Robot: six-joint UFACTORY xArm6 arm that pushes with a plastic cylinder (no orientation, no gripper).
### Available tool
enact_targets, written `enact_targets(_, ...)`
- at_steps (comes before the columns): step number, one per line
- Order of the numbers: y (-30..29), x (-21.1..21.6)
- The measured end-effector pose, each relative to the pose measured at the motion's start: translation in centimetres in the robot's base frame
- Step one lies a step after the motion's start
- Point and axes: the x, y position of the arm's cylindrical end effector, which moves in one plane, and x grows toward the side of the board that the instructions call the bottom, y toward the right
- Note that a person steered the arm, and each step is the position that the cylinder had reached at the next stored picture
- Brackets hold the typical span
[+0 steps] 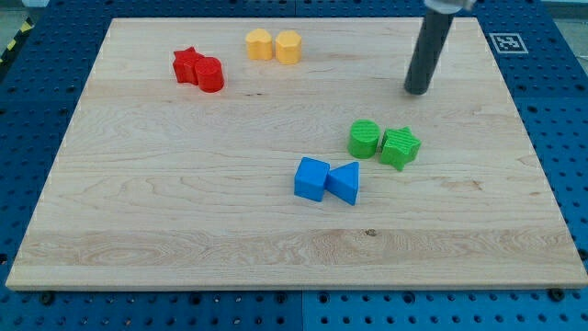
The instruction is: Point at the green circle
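- Our rod comes down from the view's top, right of centre, and it ends in a plain tip [417, 91] on the board [184, 184]; it has no jaws, so nothing can spread or pinch, and it holds nothing.
- Our tip touches no block. It stands on bare wood in the upper right part of the board.
- The green circle [365, 138] lies below our tip and a little to the view's left, near but clearly apart from it.
- The green star [401, 147] sits just beside the circle on its right; we cannot tell if the two touch. The star is almost straight below our tip.
- The blue cube [311, 178] and the blue triangle [345, 182] lie side by side, below and left of the green pair, near the middle of the board.
- The red star [188, 65] and the red cylinder [210, 74] are pressed together in the upper left part, well apart from our tip.
- Two yellow blocks, one [260, 43] and the other [288, 46], stand close together near the top edge, left of our rod; their exact shapes we cannot make out.
- Around the board we see a blue perforated table [560, 138].
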Motion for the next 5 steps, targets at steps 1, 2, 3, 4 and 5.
enact_targets(1, -5.4, 2.4)
enact_targets(2, -6.9, 3.9)
enact_targets(3, -9.3, 5.0)
enact_targets(4, -12.9, 5.9)
enact_targets(5, -13.9, 6.2)
